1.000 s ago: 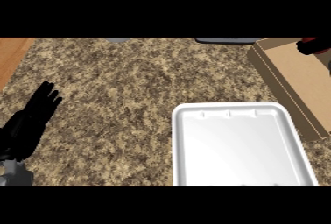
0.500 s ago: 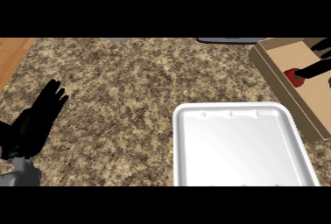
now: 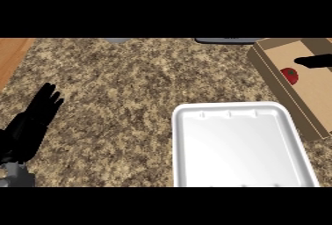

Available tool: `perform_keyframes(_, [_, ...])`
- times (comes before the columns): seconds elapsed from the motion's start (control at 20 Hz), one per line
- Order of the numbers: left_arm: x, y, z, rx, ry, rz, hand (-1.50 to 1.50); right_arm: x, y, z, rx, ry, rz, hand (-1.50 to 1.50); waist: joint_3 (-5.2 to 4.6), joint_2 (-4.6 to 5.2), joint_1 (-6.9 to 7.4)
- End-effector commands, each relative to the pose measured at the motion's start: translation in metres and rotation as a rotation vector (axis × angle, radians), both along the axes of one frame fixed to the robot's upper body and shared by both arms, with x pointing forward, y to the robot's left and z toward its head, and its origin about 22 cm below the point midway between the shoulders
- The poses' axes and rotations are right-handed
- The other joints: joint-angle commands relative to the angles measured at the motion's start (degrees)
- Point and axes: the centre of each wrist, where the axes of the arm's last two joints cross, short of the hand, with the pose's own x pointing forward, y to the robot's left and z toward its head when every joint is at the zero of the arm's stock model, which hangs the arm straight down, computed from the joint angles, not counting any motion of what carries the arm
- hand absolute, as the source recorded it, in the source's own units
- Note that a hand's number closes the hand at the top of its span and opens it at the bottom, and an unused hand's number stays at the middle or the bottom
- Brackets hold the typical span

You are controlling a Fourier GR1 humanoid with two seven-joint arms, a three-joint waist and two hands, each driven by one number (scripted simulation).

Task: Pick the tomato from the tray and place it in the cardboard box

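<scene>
Tomato [image 3: 290,75] lies in the box [image 3: 304,103], upper right; right hand [image 3: 314,61] apparently released; next, withdraw.

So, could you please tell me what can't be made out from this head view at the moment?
- Right hand: only a dark tip shows above the cardboard box; the right edge cuts off the rest, so its fingers can't be judged.
- Cardboard box: its far side runs past the right edge.
- Tomato: whether it rests on the box floor can't be told.
- Tray: near rim cut by the lower edge.
- Grey items at the top edge: cut off, unidentifiable.
</scene>
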Motion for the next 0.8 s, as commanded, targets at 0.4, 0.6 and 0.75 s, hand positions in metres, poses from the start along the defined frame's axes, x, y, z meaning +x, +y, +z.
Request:
perform_keyframes(0.4, [-0.011,0.003,-0.012,-0.008,-0.006,0.032,0.00,-0.047,-0.078,0.020,0.268,-0.293,-0.101,-1.50,-0.14,-0.55,-1.17])
perform_keyframes(0.6, [-0.007,0.019,-0.010,0.014,0.011,0.019,0.00,-0.076,-0.105,0.013,0.297,-0.322,-0.080,-1.50,-0.18,-0.67,-1.64])
perform_keyframes(0.75, [-0.016,0.011,-0.006,0.000,0.008,0.026,0.00,-0.097,-0.128,0.018,0.259,-0.295,-0.045,-1.50,-0.14,-0.55,-1.04])
